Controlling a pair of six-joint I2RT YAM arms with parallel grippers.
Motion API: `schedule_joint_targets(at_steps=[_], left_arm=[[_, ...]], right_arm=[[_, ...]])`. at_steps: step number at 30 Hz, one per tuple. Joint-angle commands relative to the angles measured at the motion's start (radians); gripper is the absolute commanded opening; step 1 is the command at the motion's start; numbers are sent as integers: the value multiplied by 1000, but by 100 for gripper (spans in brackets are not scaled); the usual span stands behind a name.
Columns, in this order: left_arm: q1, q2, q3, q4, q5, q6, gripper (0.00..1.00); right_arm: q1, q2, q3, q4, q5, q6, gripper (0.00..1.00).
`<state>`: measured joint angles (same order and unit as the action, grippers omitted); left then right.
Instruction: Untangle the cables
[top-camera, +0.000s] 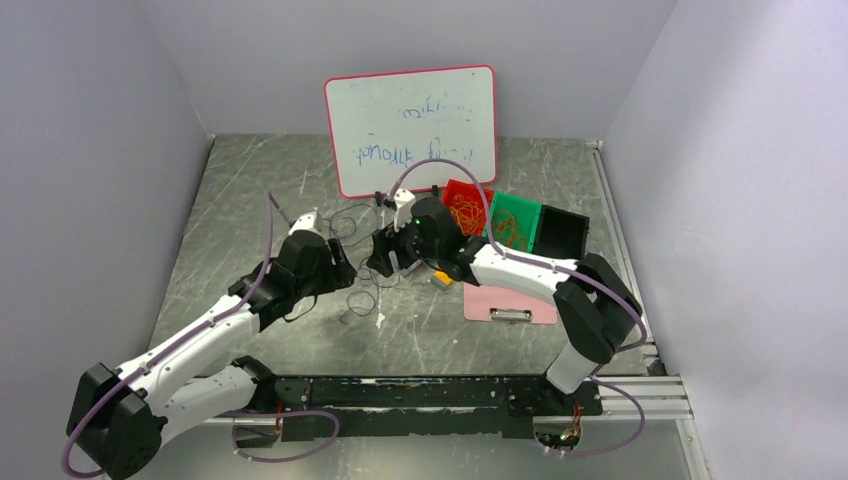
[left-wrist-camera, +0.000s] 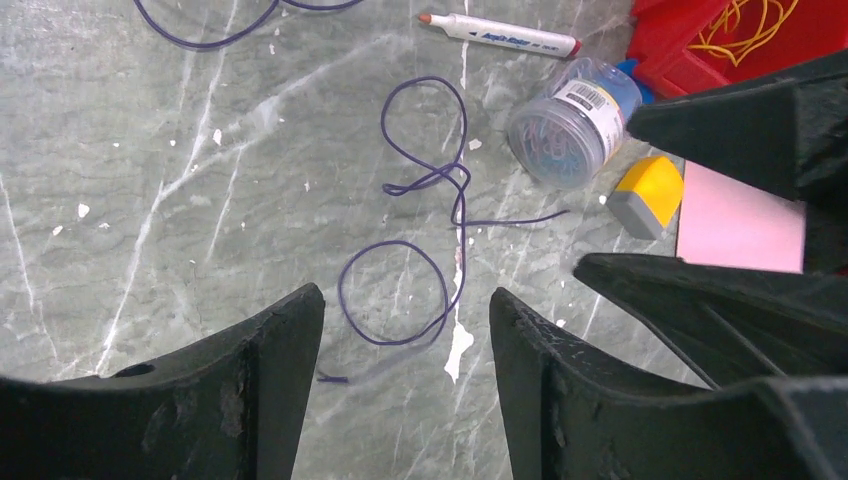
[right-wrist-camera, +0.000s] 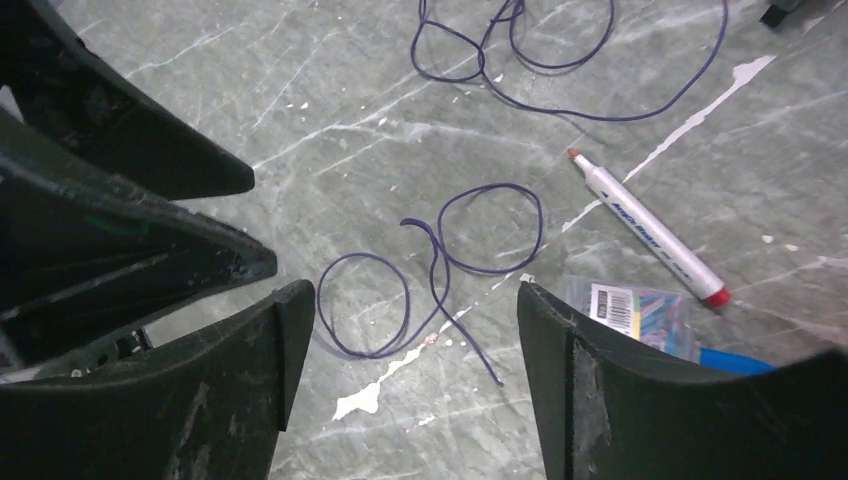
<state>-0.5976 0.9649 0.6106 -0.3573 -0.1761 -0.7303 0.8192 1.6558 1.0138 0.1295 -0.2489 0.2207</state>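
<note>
A thin dark purple cable (left-wrist-camera: 455, 178) lies on the table in two loose loops joined by a twist. It sits just ahead of my open, empty left gripper (left-wrist-camera: 405, 300). The same cable (right-wrist-camera: 438, 258) lies between and ahead of the fingers of my open, empty right gripper (right-wrist-camera: 412, 295). A second purple cable (right-wrist-camera: 600, 117) lies in wide loops farther off. Orange and yellowish cables (top-camera: 465, 213) sit in a red bin. In the top view the left gripper (top-camera: 350, 272) and right gripper (top-camera: 385, 258) face each other closely above the table's middle.
A marker (right-wrist-camera: 650, 230), a clear jar of clips (left-wrist-camera: 570, 125) and a yellow-grey block (left-wrist-camera: 648, 195) lie beside the cable. A pink clipboard (top-camera: 510, 303) lies to the right. The red bin (top-camera: 452, 190), a green bin (top-camera: 525, 212) and a black bin (top-camera: 562, 232) stand before a whiteboard (top-camera: 410, 130).
</note>
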Motion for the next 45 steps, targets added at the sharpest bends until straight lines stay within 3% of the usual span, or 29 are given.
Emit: schedule_joint_targets(at_steps=[1,13,19,33,39,45], left_arm=[[18,7,43,43,-41,2,67],[114,-55,99,5,-116,34,67],[125,-46,125,-9,-122,57,67],[131,-20,122,0,-95,60,66],[134,-15,120,7,-92,58,66],[137,-9,119,11,-94,63,65]], right_arm=[[4,-47,-38,11,11,-60,80],[41,91,66,-15,-49,-276,87],[61,205,153,-69,-25,-298,85],[102,328,190,-94,75,-310,65],[108,349,195,-104,119,-317,48],[110,323,193,-101,94,-301,22]])
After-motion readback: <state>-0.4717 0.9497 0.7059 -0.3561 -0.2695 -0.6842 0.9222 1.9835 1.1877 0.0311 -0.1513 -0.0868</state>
